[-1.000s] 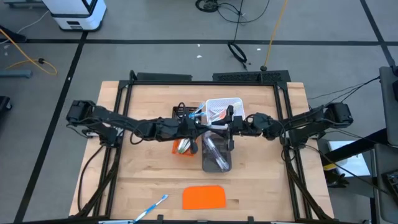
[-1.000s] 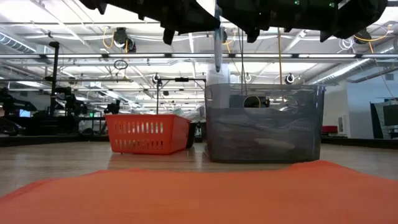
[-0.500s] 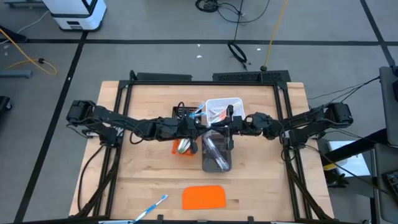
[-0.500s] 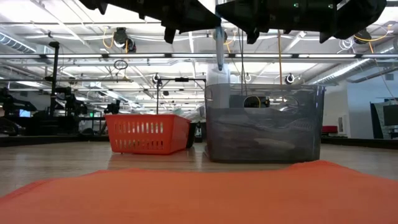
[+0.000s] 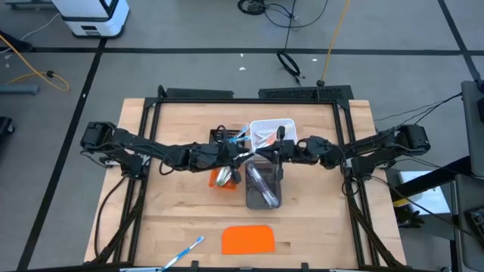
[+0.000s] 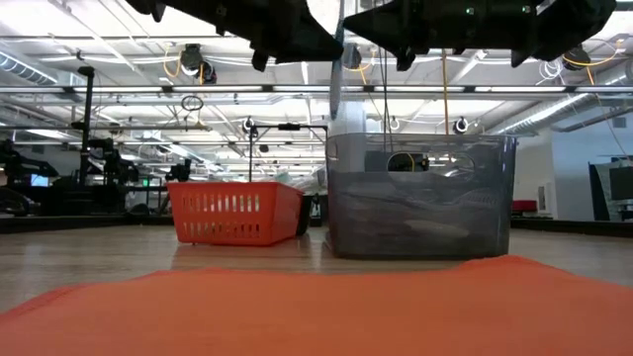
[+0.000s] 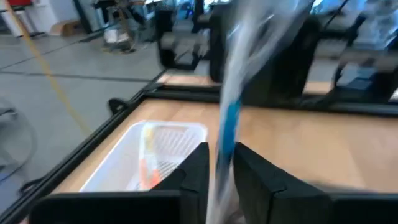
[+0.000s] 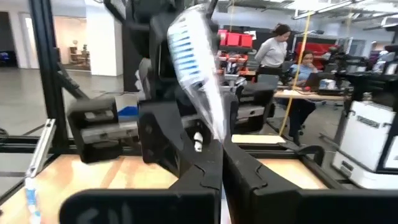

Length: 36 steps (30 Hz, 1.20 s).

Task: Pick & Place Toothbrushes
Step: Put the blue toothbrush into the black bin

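- One toothbrush [image 8: 196,62] hangs between the two arms above the grey tray [image 5: 263,187], mid-worktop [image 5: 174,219].
- Right hand [image 8: 222,163] is clenched on its handle; left hand [image 7: 217,171] brackets it, grip unclear.
- Likely light, stiff, slippery in its wrapper (hold mid-handle).

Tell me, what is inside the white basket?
In the white basket, the high view shows some thin sticks with orange and pale parts, probably toothbrushes. The two grippers meet over its near edge and cover part of it, so I cannot count them.
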Each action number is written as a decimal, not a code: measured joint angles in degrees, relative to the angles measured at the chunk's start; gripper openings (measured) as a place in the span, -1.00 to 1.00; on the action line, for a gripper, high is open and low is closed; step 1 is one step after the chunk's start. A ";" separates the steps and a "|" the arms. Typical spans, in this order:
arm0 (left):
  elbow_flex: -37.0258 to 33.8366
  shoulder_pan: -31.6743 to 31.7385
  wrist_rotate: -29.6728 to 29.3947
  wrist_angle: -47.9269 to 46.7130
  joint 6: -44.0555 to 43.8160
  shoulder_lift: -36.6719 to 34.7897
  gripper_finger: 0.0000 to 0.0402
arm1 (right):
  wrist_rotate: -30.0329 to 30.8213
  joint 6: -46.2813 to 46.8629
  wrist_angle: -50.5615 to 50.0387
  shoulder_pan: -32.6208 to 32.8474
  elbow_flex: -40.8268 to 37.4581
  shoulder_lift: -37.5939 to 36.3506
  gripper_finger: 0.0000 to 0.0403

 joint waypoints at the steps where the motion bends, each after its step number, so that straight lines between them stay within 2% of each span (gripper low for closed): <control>1: 0.00 -0.17 -0.63 -1.12 0.31 -0.30 -0.61 | 0.93 -0.48 -0.58 0.03 0.00 -0.55 -0.98; 8: 0.00 -0.70 -0.88 -3.99 -0.11 -1.92 -0.44 | 4.32 -2.73 -3.75 -0.19 0.00 -3.76 -0.98; 18: 0.00 -2.68 -0.82 -4.77 -1.16 -1.92 -0.42 | 3.98 -0.66 1.23 -4.96 0.02 -2.89 -0.99; 24: 0.00 -4.14 -0.82 -4.76 -1.29 -1.92 -0.41 | 3.88 3.73 9.12 -8.99 0.02 3.18 -0.99; 31: 0.00 -6.39 -0.90 -4.75 0.18 -1.92 -0.41 | 2.28 10.58 22.29 -12.85 0.59 13.76 -1.00; 36: 0.00 -8.10 -0.82 -4.34 2.08 -2.25 -0.41 | 0.54 14.93 23.72 -14.66 4.78 20.49 -1.00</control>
